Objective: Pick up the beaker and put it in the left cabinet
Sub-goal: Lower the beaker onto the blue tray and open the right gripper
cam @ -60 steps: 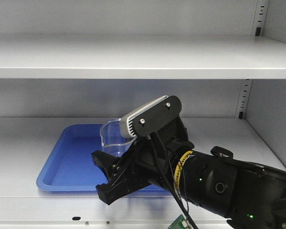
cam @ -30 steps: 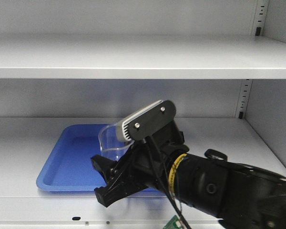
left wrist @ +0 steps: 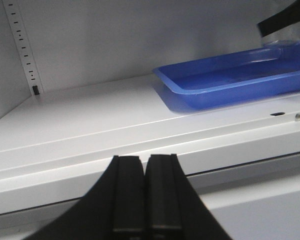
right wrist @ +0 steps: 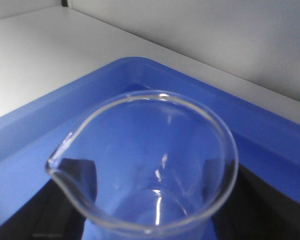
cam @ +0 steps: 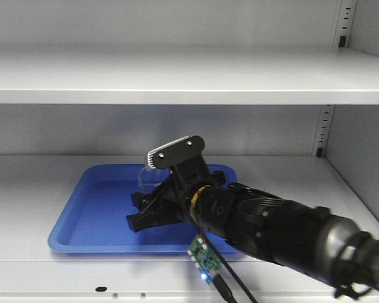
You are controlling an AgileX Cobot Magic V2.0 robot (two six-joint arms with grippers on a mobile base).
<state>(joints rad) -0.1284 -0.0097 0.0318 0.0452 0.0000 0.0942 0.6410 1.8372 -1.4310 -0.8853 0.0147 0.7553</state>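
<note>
My right fingers (cam: pixel 141 218) were reaching in over the blue tray (cam: pixel 88 214) on the middle shelf (cam: pixel 31 183) of the left cabinet (cam: pixel 177 76), and they pinched the beaker (right wrist: pixel 150 165) between them. In the right wrist view the glass filled the picture, a dark finger at each side of it and the pour spout pointing off to the left. Under and around the beaker was the tray's blue floor, its raised rim running just past the glass, with the grey shelf and the cabinet's back wall beyond that. Whether the beaker's base was touching the tray floor or hanging just above it, I could not tell. From the front, only a bit of clear glass showed above my right fingers, tucked below the grey-faced wrist camera (cam: pixel 175 151). A small green circuit board (cam: pixel 202 259) with a blue light dangled on a cable under that arm. My left fingers (left wrist: pixel 140 200) were pressed together with nothing between them, sitting low in front of the shelf's front edge. The tray lay well ahead of them and up to their right, and a slotted upright (left wrist: pixel 22 50) stood in the back corner off to their left.
</note>
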